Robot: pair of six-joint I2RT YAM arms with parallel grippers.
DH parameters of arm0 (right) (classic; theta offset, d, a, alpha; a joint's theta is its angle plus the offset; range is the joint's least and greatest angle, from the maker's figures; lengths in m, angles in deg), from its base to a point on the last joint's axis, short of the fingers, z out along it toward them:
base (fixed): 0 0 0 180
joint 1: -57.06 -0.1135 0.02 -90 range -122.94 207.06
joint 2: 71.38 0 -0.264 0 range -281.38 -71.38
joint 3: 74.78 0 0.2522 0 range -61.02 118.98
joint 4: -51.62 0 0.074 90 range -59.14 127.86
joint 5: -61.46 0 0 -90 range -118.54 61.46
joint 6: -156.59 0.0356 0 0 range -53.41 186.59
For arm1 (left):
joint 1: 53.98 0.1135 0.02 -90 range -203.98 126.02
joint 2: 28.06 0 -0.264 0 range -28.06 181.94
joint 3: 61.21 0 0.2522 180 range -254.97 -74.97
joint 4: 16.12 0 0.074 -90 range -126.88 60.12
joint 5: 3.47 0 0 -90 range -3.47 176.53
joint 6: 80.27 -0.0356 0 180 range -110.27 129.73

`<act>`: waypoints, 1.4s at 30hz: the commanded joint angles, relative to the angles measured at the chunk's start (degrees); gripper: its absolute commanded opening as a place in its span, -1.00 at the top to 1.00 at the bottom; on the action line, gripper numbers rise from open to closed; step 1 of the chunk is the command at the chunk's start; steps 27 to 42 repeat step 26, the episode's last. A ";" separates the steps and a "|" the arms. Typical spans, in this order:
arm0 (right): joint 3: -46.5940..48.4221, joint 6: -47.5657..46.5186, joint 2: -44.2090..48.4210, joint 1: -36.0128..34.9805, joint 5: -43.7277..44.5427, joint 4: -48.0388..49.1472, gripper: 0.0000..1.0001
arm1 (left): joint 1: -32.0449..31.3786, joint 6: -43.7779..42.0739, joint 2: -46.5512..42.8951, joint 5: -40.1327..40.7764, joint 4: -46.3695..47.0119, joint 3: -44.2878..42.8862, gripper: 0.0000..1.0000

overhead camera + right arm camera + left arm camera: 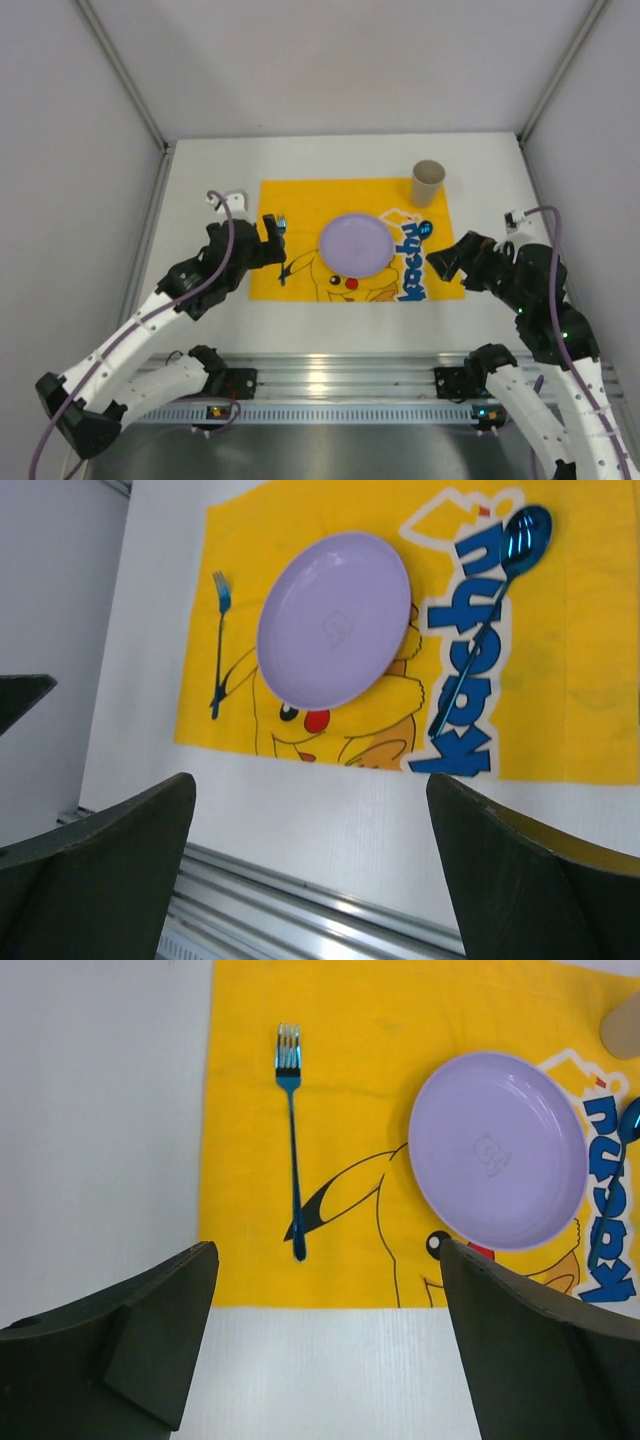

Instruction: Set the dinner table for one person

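The white dinner table [200, 170] carries a yellow Pikachu-print cloth [300, 200]. A lilac plate [356, 245] lies at the cloth's middle. A blue fork [292, 1140] lies left of the plate, and a blue spoon [490, 620] lies right of it. A tan paper cup [428, 183] stands upright at the cloth's far right corner. My left gripper [274, 240] is open and empty, hovering over the cloth's left edge near the fork. My right gripper [447, 262] is open and empty at the cloth's right edge by the spoon. In the wrist views the left gripper [325, 1350] and the right gripper [310, 870] hold nothing.
A silver aluminium rail [340, 375] runs along the table's near edge. Small white brackets with cables sit at the left [228, 200] and right [515, 218]. Grey walls enclose the table on three sides.
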 commanded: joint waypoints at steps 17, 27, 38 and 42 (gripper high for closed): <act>-7.81 7.41 10.62 0.48 -1.25 -2.03 -1.00 | -0.92 0.95 -17.61 2.23 1.46 10.42 -0.97; -8.43 7.59 10.01 0.48 -0.38 -2.21 -1.00 | -0.92 -3.86 -17.78 4.24 2.24 10.33 -0.96; -8.43 7.59 10.01 0.48 -0.38 -2.21 -1.00 | -0.92 -3.86 -17.78 4.24 2.24 10.33 -0.96; -8.43 7.59 10.01 0.48 -0.38 -2.21 -1.00 | -0.92 -3.86 -17.78 4.24 2.24 10.33 -0.96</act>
